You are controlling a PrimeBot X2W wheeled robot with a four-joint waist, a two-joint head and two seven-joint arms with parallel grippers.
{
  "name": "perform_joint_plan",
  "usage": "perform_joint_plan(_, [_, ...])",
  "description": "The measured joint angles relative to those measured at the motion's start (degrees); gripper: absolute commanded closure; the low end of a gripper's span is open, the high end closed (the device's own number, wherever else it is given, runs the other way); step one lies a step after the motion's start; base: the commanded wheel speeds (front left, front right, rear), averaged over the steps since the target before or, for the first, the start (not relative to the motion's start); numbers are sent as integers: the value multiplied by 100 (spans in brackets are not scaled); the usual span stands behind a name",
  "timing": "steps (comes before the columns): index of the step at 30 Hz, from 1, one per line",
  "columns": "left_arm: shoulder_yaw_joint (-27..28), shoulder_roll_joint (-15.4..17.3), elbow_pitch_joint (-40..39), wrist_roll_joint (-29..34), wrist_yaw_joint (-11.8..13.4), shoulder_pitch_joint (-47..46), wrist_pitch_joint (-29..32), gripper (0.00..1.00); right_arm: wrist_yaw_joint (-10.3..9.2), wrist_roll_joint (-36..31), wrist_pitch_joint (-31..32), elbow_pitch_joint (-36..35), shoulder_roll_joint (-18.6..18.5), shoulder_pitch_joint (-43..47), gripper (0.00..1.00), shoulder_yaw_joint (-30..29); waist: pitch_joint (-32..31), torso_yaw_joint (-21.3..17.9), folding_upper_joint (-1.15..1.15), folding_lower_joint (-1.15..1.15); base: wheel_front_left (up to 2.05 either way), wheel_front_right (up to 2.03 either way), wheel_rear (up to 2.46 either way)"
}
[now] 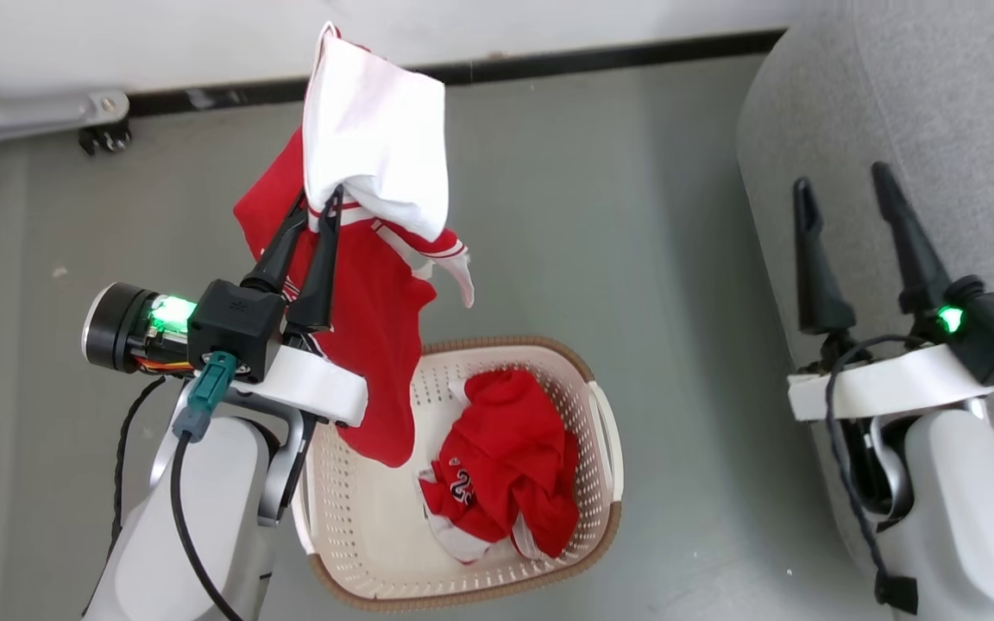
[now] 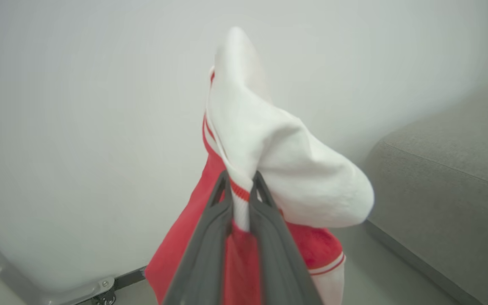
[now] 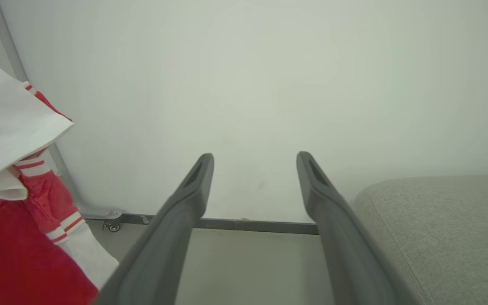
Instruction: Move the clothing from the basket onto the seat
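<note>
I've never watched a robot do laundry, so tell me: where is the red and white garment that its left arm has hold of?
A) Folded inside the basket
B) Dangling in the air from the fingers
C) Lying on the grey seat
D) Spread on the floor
B: the left fingers are pinched shut on the red and white garment, which hangs free over the basket, apart from the seat.
</note>
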Motion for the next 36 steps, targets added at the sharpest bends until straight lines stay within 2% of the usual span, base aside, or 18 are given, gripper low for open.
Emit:
perform_joint_plan(6, [-49, -3, -209, -35, -132, 3, 0, 100, 1, -1, 116, 104, -48, 169, 0, 343, -364, 45, 0, 0, 0, 0, 0])
perform_joint_plan(25, [-224, -120, -482, -324, -584, 4, -2, 100, 1, -55, 703, 468, -550, 510, 0, 1670, -1336, 83, 0, 0, 0, 0, 0])
perform_joint_plan(36, [-308, -199, -579, -417, -686, 44, -13, 100, 1, 169, 869, 711, -740, 526, 0, 2131, -1734, 100, 0, 0, 0, 0, 0])
